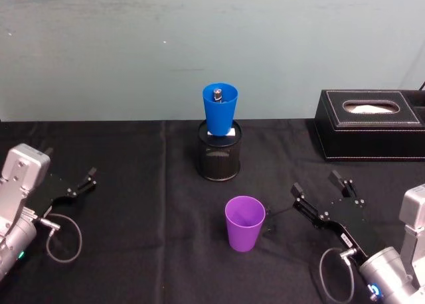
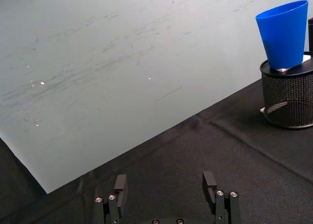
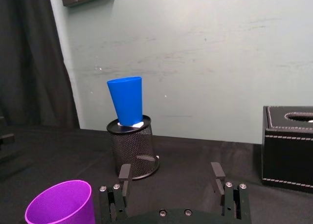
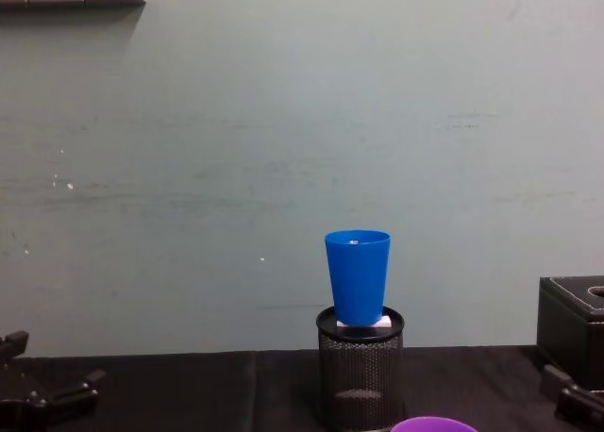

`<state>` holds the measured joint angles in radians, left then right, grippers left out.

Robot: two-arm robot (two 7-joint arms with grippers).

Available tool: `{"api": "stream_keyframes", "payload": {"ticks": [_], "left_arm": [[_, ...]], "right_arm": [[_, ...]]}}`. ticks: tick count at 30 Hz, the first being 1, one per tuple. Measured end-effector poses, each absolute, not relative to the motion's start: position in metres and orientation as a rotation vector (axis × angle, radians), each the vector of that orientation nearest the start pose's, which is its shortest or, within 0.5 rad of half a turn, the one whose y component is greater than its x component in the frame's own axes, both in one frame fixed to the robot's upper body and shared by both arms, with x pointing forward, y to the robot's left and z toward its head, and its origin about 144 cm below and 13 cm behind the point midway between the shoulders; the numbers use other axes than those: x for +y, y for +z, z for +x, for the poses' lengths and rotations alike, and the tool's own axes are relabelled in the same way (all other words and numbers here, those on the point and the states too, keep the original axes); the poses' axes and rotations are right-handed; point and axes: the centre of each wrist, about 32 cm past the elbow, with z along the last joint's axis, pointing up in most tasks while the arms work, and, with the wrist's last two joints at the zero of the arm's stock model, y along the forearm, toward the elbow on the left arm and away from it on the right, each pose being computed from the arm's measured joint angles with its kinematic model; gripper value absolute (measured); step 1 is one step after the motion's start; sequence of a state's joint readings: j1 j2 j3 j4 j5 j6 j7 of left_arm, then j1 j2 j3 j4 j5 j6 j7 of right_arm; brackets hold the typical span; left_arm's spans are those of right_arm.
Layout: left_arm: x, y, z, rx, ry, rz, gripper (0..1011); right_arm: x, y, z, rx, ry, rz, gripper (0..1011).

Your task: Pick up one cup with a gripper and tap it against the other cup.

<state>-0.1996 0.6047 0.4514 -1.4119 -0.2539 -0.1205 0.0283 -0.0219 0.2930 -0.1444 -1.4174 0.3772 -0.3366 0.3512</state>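
The purple cup (image 1: 244,223) stands upright on the black cloth near the front middle, also seen as the purple cup (image 3: 61,202) and as a rim (image 4: 432,424). The blue cup (image 1: 220,108) stands upright on top of a black mesh pen holder (image 1: 220,154) farther back, shown again as the blue cup (image 3: 126,100), (image 4: 358,276), (image 2: 283,33). My right gripper (image 1: 316,183) is open and empty, just right of the purple cup and apart from it; its fingers (image 3: 125,175) stand wide. My left gripper (image 1: 88,178) rests open at the far left, its fingers (image 2: 121,185) spread.
A black tissue box (image 1: 372,125) sits at the back right, also seen as the box (image 3: 288,145). A white item lies under the blue cup in the mesh holder (image 3: 133,145). A pale wall (image 1: 212,45) closes off the table's back edge.
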Motion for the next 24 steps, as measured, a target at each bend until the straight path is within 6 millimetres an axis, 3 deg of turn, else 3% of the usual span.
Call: {"api": "stream_keyframes", "payload": {"ticks": [24], "left_arm": [[0.3097,1.1398,0.4886,-0.285,1.248,0.304,1000]], "right_arm": [[-0.2826,1.0936,0.4431,-0.059,-1.147,0.148,1003]]}}
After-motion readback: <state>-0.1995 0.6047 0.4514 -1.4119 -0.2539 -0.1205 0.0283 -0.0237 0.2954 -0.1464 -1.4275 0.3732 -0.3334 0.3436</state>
